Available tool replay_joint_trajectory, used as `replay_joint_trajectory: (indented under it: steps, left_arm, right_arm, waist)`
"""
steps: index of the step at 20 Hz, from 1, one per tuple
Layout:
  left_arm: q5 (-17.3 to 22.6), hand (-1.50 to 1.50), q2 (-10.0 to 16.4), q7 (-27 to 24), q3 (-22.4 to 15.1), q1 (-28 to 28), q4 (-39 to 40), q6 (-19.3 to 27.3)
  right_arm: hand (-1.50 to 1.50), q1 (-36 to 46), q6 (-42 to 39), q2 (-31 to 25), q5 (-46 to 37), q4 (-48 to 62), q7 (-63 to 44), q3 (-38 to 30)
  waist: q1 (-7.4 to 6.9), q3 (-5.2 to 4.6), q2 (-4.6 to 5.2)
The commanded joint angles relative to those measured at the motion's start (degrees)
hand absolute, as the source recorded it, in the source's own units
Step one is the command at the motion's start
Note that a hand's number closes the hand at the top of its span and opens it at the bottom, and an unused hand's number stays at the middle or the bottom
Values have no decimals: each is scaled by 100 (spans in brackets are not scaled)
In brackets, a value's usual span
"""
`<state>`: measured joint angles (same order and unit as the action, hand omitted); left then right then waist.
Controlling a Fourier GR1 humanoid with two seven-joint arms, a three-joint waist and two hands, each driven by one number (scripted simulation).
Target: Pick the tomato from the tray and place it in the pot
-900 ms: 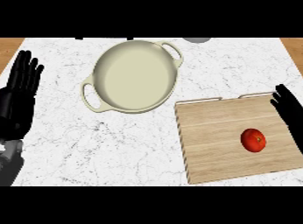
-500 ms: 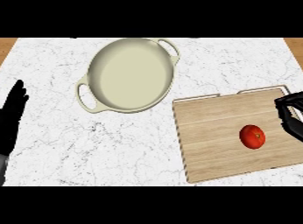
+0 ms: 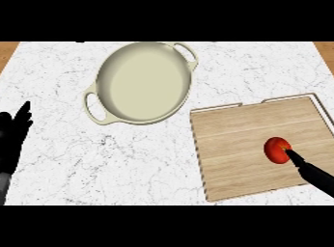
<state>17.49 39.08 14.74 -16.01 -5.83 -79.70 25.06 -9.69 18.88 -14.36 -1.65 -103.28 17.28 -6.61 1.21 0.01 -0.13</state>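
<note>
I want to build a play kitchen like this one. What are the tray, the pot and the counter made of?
The tray looks like pale unpainted wood: straight grain lines run across it. The pot looks like cream enamel over metal, smooth and evenly coloured, though ceramic is possible. The counter looks like white marble, from its thin grey veins.

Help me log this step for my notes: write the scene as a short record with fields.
counter: white marble top
pot: cream, two handles, empty, back left of the tray
tray: wooden, at the right
tomato: red, on the tray, not in the pot
right hand: a straight finger touches the tomato
left hand: open, resting at the left edge, fingers up
</note>
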Motion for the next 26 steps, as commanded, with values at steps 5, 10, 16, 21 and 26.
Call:
replay_joint_trajectory:
  steps: [5, 10, 16, 21, 26]
  left_arm:
    - [-127, 0, -159, 248, -16, -141, 72, -54]
    - [-143, 0, -111, 241, 99, -159, 71, -139]
    - [-341, 0, -274, 207, 21, -232, 273, -153]
    - [-379, 0, -230, 224, 247, -121, 78, -439]
    - [-837, 0, -720, 358, 299, -224, 235, -216]
  right_arm:
    - [-150, -1121, -171, -901, -1448, -1378, -1906, 352]
    - [-150, -1234, -1345, -2008, -1274, -1917, -3171, -54]
    - [-150, -1170, -2548, -2573, -915, -2356, -4454, 392]
    - [-150, -620, -3114, -2668, -597, -2617, -5515, 310]
    - [-150, -174, -3179, -2111, -1152, -1826, -5476, 586]
  waist:
    - [-28, -21, 9]
    - [-99, -20, 23]
    - [-138, -14, 35]
    - [-152, -6, 18]
    - [-131, -1, 17]
